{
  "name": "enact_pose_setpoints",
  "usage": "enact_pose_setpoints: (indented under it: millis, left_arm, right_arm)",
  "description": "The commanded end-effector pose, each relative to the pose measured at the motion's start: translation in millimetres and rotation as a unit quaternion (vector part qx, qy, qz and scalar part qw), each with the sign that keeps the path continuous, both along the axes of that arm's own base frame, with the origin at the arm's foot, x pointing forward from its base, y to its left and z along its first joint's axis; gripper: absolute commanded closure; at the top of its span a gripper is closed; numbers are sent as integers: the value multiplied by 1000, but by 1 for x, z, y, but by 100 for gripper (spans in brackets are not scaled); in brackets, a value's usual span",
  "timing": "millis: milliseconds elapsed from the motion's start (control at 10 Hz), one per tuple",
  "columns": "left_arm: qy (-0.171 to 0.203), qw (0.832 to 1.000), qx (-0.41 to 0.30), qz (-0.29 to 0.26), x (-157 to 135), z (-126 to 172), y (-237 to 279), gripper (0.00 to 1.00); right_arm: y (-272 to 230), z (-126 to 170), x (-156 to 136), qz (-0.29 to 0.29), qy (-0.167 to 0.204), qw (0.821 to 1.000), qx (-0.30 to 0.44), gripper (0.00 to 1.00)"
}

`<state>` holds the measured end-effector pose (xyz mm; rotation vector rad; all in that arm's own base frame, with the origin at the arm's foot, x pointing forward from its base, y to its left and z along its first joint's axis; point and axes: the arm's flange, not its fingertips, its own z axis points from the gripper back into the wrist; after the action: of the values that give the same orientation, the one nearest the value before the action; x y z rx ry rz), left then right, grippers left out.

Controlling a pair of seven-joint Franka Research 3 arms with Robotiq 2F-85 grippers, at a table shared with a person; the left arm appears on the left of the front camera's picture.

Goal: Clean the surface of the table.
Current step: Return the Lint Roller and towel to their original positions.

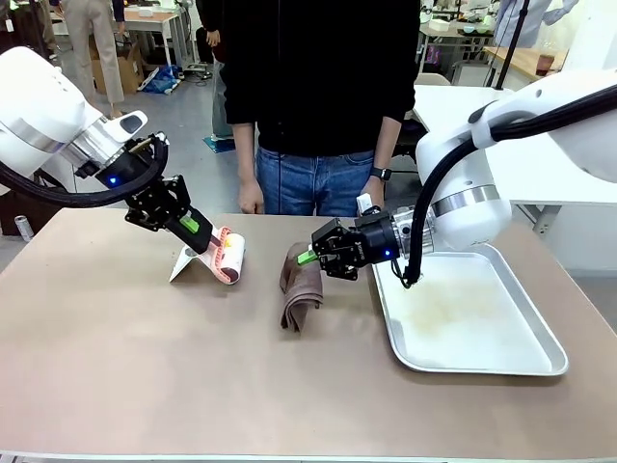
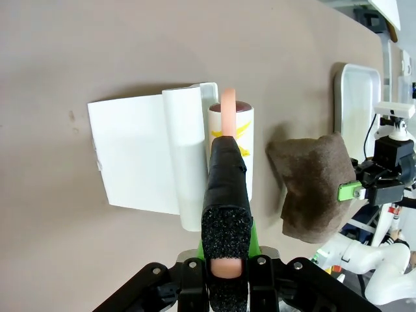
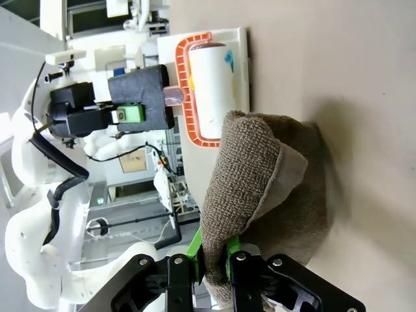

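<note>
Taupe table (image 1: 116,367): spreading wide under both arms, front view.
Left gripper (image 1: 198,231): clamping a lint roller (image 1: 229,256), left of the brown cloth (image 1: 299,289).
Left wrist: black-wrapped handle (image 2: 228,110) sitting pinched between the jaws.
Right wrist: right gripper (image 3: 211,260) squeezing the cloth, roller beyond it.
Tray (image 1: 540,333): lying right of the cloth.

You see two glossy white arms with silver wrist rings, thick black cables looping beside each ring, and small blue lights. Both black grippers, left (image 1: 204,234) and right (image 1: 308,257), carry green pads. The person wears a black top, blue jeans, a dark watch.
</note>
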<state>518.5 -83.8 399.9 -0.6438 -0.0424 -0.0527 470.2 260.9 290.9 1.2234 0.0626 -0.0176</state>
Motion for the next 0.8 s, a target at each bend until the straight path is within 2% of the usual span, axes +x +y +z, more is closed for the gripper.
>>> enact_pose_setpoints:
  millis: [0,700]
  left_arm:
    - [4,1000,16,6,6,6,-4,78]
    - [5,1000,17,21,13,6,-13,78]
  right_arm:
    - [3,6,8,2,12,1000,-3,88]
    - [-2,4,8,1,14,1000,-5,88]
